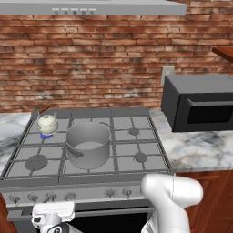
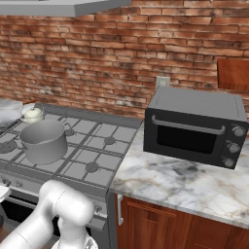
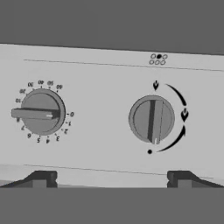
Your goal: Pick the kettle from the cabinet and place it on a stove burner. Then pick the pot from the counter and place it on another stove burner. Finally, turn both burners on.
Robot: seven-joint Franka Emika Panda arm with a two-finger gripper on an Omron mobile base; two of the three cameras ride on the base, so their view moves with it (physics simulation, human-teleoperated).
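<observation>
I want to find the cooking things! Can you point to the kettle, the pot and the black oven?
kettle (image 1: 48, 123), left base view, on its round white body.
pot (image 1: 88, 144), left base view, on its grey front wall.
black oven (image 2: 194, 129), right base view, on its door.

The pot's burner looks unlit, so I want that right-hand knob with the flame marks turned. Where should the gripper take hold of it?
Grip the raised bar across the right knob, one finger on each long flank, coming straight at the panel face. The bar stands nearly upright in the hand view, between the open gripper fingertips.
</observation>
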